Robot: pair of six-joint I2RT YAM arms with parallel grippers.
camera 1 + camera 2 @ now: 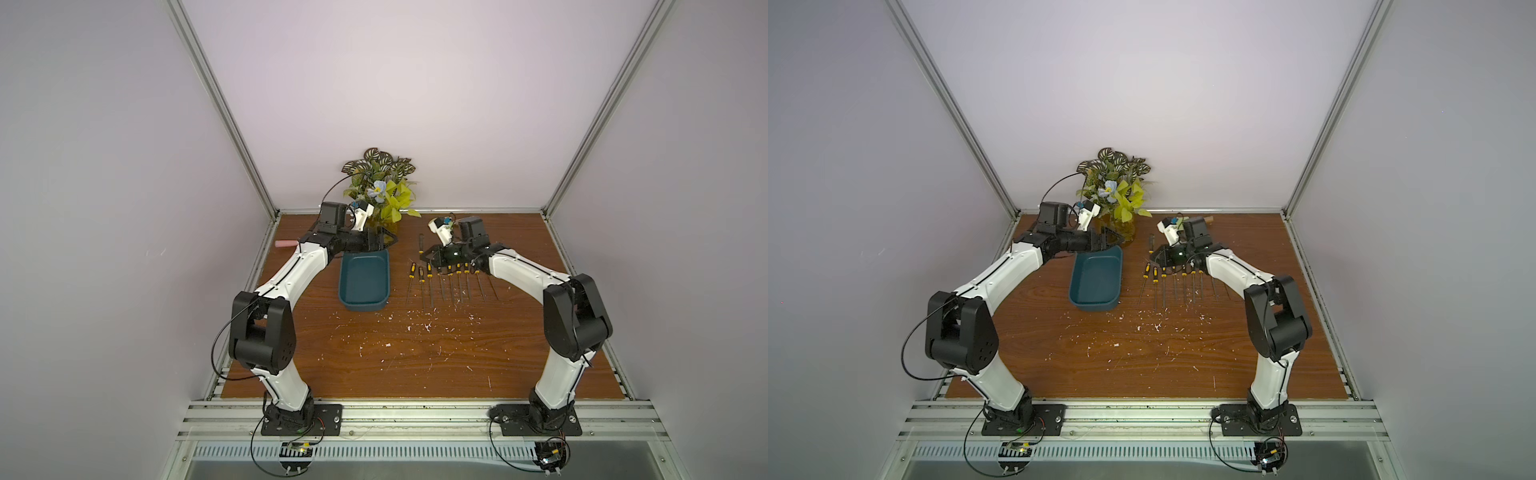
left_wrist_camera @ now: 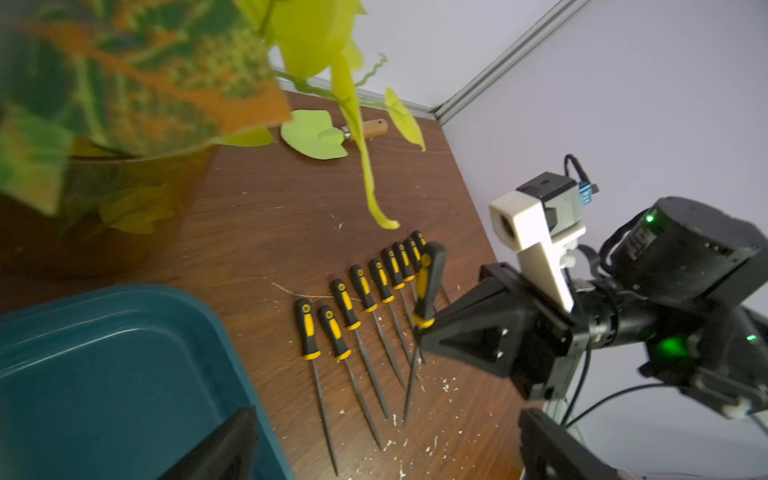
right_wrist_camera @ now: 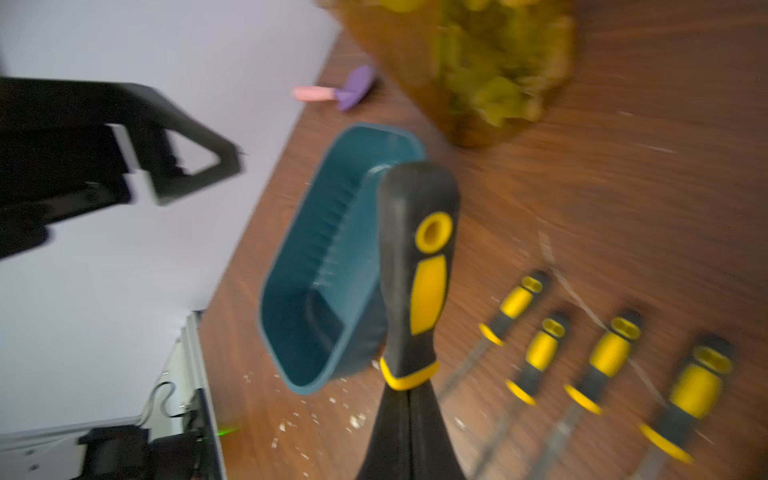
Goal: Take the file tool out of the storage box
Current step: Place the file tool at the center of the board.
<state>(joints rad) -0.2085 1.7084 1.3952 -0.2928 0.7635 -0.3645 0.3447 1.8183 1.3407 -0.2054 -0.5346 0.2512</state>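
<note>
Right wrist camera gives me the clearest look at the file tool (image 3: 419, 270). The right end effector (image 3: 409, 399) is closed tightly on its metal blade, just under the yellow collar of the black and yellow handle. In both top views this file (image 1: 421, 243) is outside the storage box (image 1: 363, 306), to the right of it, with the handle pointing toward the back wall. It hangs over the left end of a row of other files (image 1: 451, 282) that lie side by side on the desk (image 1: 415, 357). I cannot tell if its tip touches the desk.

The left end effector (image 1: 388, 244) has its jaws wide apart and holds nothing. It hovers above the far end of the box, just beside the vase with plants (image 1: 382, 195). The box stands flat on the desk between the two arms.
</note>
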